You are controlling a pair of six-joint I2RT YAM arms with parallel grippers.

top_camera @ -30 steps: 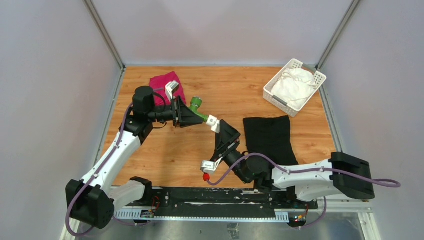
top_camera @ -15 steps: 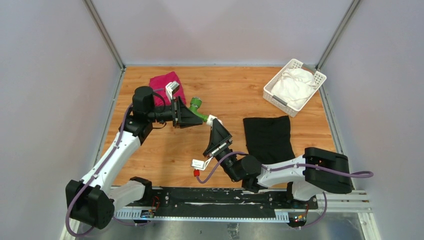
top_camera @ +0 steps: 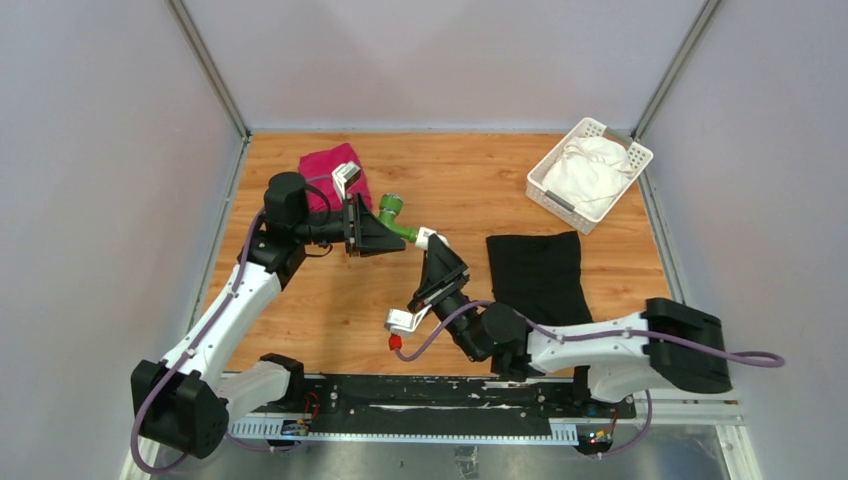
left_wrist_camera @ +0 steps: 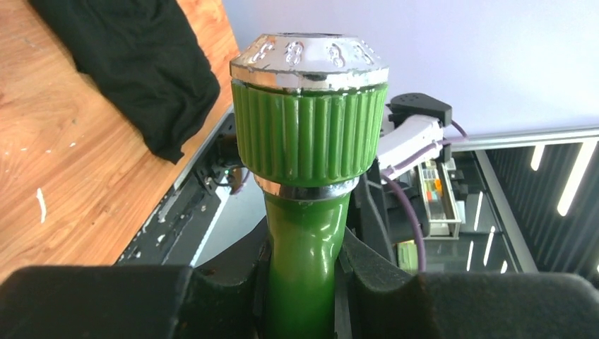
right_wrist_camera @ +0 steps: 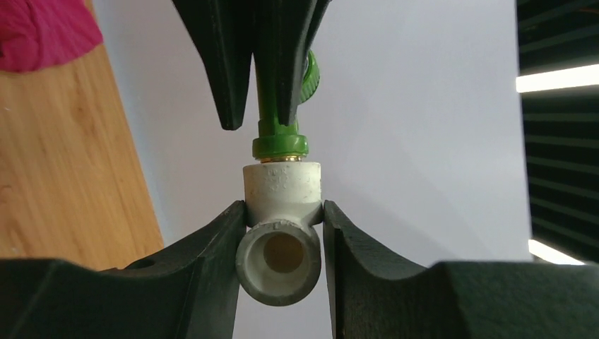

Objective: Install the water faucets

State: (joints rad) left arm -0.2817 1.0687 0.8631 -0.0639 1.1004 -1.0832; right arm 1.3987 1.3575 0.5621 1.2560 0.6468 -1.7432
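Green tap: the green tap (top_camera: 398, 222) was held in the air over the bench (top_camera: 470, 185), left of centre and near the red cloth (top_camera: 330, 165).
White pipe fitting: the white pipe fitting (right_wrist_camera: 282, 212) was also off the bench, touching the tap's threaded end.
Left jaws: clamped on the tap's green stem, just below the round knob (left_wrist_camera: 309, 134).
Right jaws: pressed against both sides of the fitting and gripping it, with one open socket facing the right wrist camera.
Done so far: both parts were lifted and brought together, and the tap's collar sat at the mouth of the fitting's upper socket. The thread looked to have been started.
Left to do: a thin brass band (right_wrist_camera: 282, 160) showed between collar and fitting, so I judged the joint was not fully home. It probably needed more turning.
Tap's pointing: from above, the threaded end pointed toward the near right, into the fitting. The knob stood off toward the far side.
Long axis: the stem ran diagonally from the left jaws to the right jaws.
Alignment: in the right wrist view, stem and socket looked in line, with no tilt that I could make out.
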